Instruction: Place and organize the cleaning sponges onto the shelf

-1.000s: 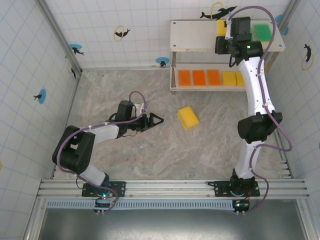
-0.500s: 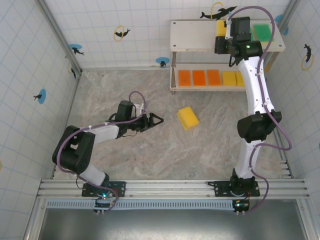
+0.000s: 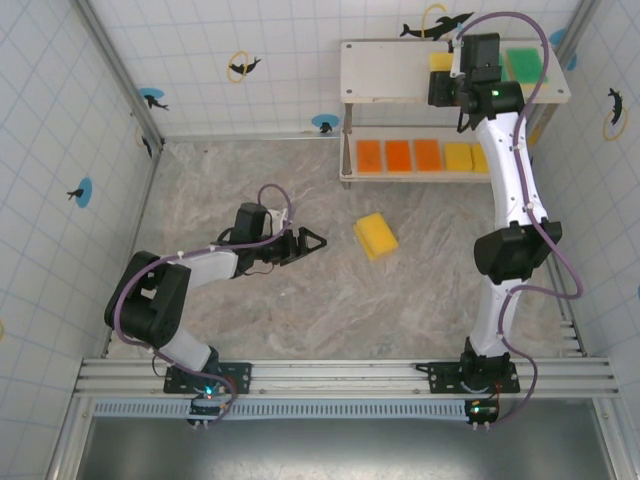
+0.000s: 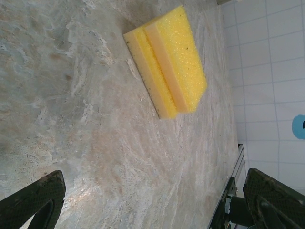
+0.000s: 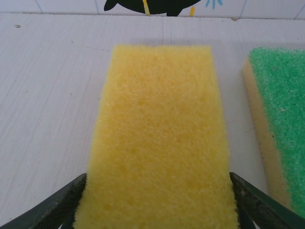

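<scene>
**Right end effector** (image 5: 157, 179): the jaws stand a sponge's width apart, flanking the near end of a yellow sponge (image 5: 159, 119). The sponge lies flat on the top board of the shelf (image 5: 52, 95). Whether the jaws press it cannot be told. A green-faced sponge (image 5: 281, 109) lies just beside it.

**Left end effector** (image 4: 152, 202): wide open and empty, low over the tabletop (image 4: 71, 95), facing the two loose sponges (image 4: 167, 62).

**Handling:** the foam is judged light, soft and springy. It is best pinched gently across its long sides.
</scene>
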